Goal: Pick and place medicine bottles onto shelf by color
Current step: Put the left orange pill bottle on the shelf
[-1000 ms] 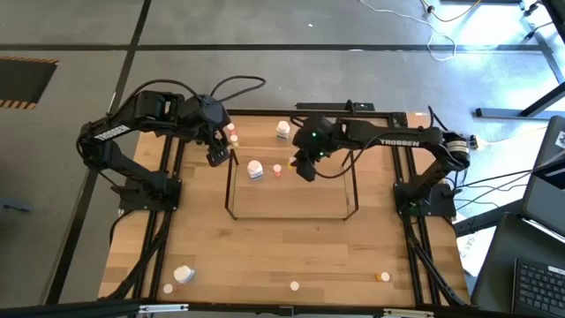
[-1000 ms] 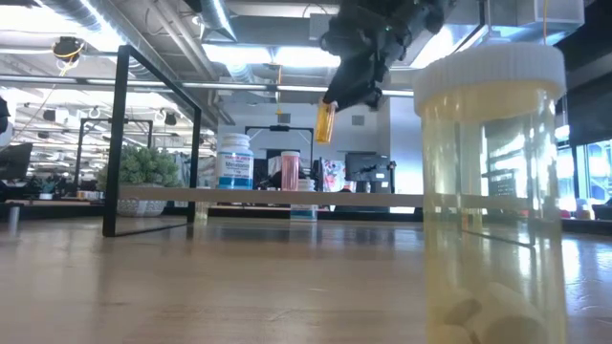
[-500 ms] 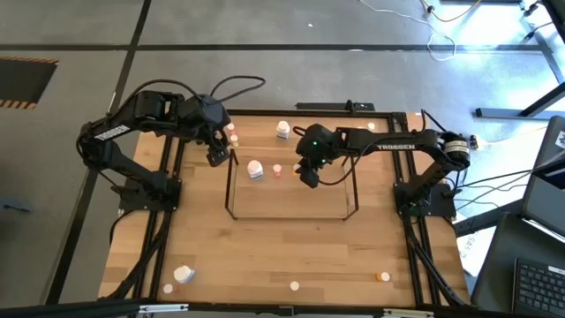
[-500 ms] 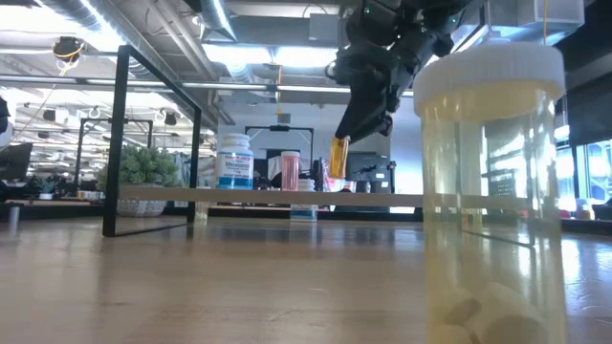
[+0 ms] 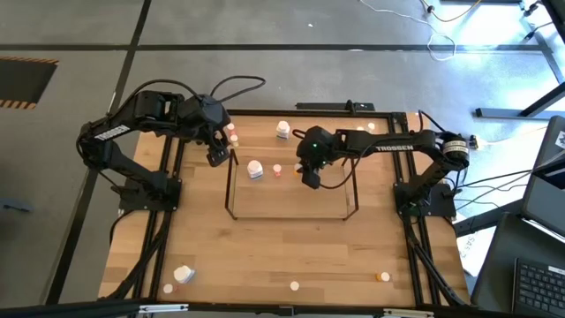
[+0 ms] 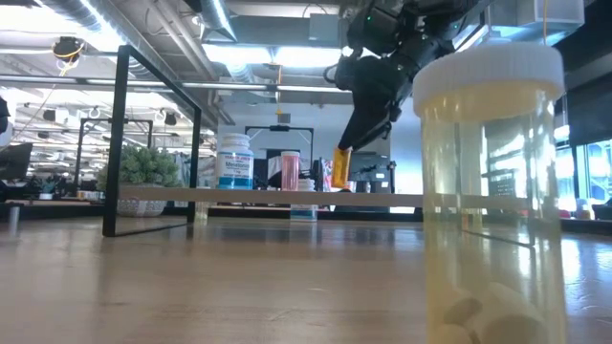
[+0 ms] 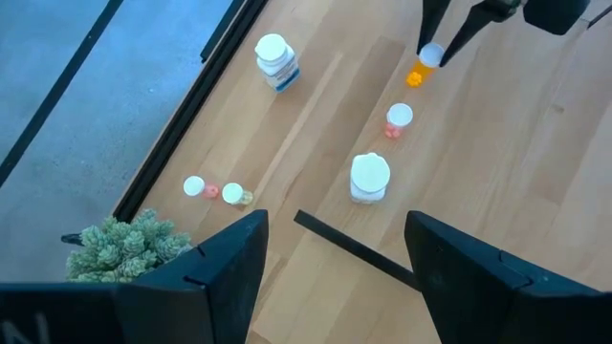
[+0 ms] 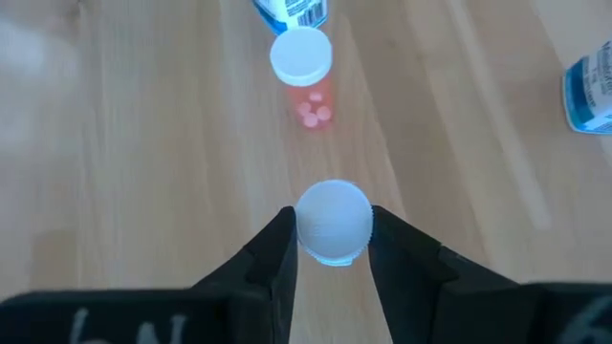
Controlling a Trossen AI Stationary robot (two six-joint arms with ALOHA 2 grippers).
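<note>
My right gripper (image 5: 309,177) is shut on a small orange medicine bottle (image 6: 340,169) with a white cap (image 8: 333,222), over the shelf (image 5: 291,210). The shelf is a black wire frame with a wood base. A pink bottle (image 5: 277,170) and a white bottle (image 5: 255,170) stand on the shelf beside the orange one. My left gripper (image 5: 216,157) is open and empty above the shelf's far left corner. Another white bottle (image 5: 282,130) and two tiny bottles (image 5: 232,135) stand on the table behind the shelf. My right gripper pinches the orange bottle at its white-capped top end (image 8: 333,222) between its two fingers (image 8: 277,250). The fingers come from above, slanting down. The bottle hangs nearly upright below them, its bottom (image 6: 338,186) at the shelf board; whether it rests there I cannot tell.
A green plant (image 7: 124,244) stands at the table's far left. A white bottle (image 5: 183,275) and several small ones (image 5: 382,276) lie near the front edge. A big cream bottle (image 6: 488,191) stands close before the low camera.
My right gripper has gone down and a little toward the table's near edge with the orange bottle. The bottle has dropped from well above the shelf board to its level, beside the pink bottle.
</note>
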